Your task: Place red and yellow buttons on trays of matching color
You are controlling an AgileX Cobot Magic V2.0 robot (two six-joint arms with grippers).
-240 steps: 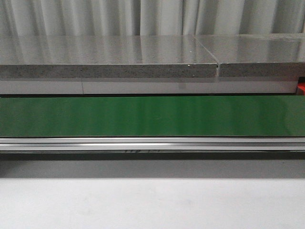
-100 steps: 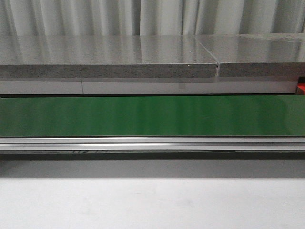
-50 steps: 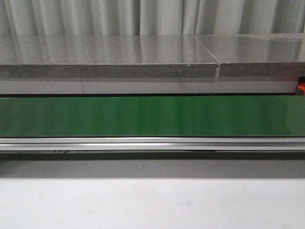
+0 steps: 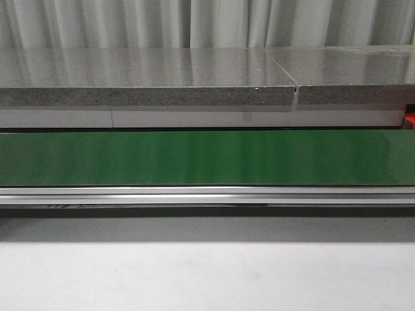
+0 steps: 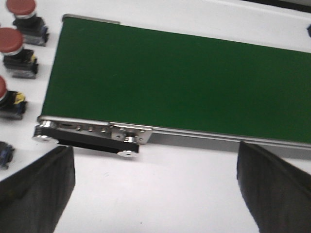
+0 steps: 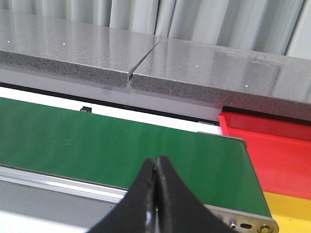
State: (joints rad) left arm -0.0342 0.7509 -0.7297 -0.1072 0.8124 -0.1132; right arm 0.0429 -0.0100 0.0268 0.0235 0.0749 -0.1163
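Three red buttons (image 5: 10, 41) with round red caps on dark bodies stand in a row beside the end of the green conveyor belt (image 5: 184, 82) in the left wrist view. No yellow button is in view. My left gripper (image 5: 155, 194) hangs open over the white table in front of the belt, with nothing between its fingers (image 5: 39, 184). My right gripper (image 6: 155, 162) is shut and empty over the belt's other end. Beyond that end lie the red tray (image 6: 272, 145) and the yellow tray (image 6: 291, 211). The front view shows neither gripper.
A grey speckled counter (image 4: 149, 78) runs behind the belt (image 4: 207, 157), with curtains behind it. A red sliver (image 4: 410, 120) shows at the belt's right end. A dark, partly cut-off body (image 5: 4, 153) lies near the red buttons. White table (image 4: 207, 278) lies in front.
Faint marks under the belt's front rail have drifted to the left. Nothing else differs in the front view.
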